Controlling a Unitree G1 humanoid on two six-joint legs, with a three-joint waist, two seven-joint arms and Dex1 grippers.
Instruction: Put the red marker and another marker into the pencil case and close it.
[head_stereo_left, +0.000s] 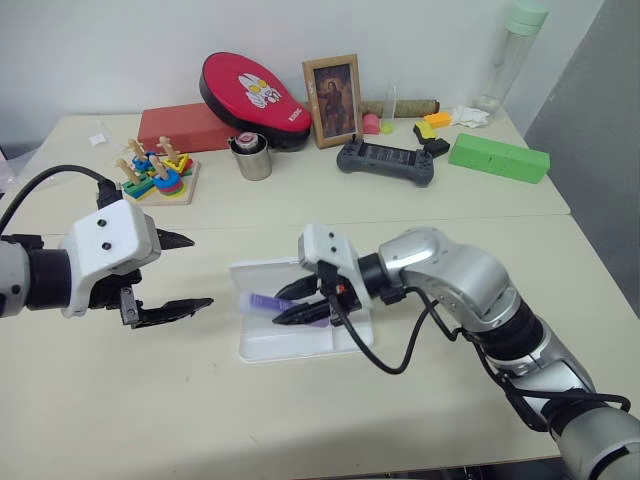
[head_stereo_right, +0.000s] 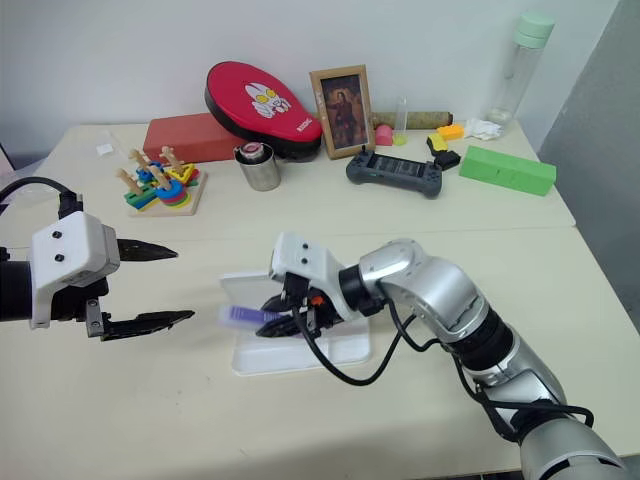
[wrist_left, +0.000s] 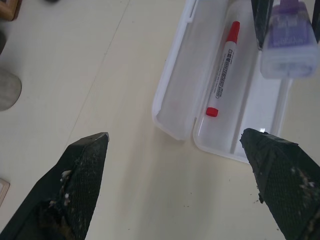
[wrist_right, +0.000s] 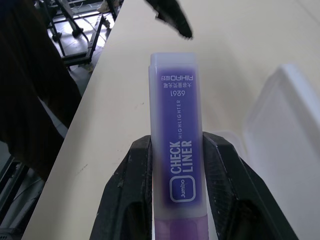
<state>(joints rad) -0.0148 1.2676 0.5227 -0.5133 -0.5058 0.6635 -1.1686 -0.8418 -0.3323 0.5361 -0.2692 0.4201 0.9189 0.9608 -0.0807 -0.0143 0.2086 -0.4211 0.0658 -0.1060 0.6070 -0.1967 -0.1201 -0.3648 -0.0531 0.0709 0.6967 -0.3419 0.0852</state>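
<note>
Right gripper clamped on the purple marker, held over the open pencil case at table centre. Red marker lying inside the tray. Left gripper spread wide and empty, at nine o'clock from the case, apart from it. Metal cup, stacking toy, game controller and green box ranged from eleven to one o'clock, well apart. Bare tabletop towards six o'clock.
</note>
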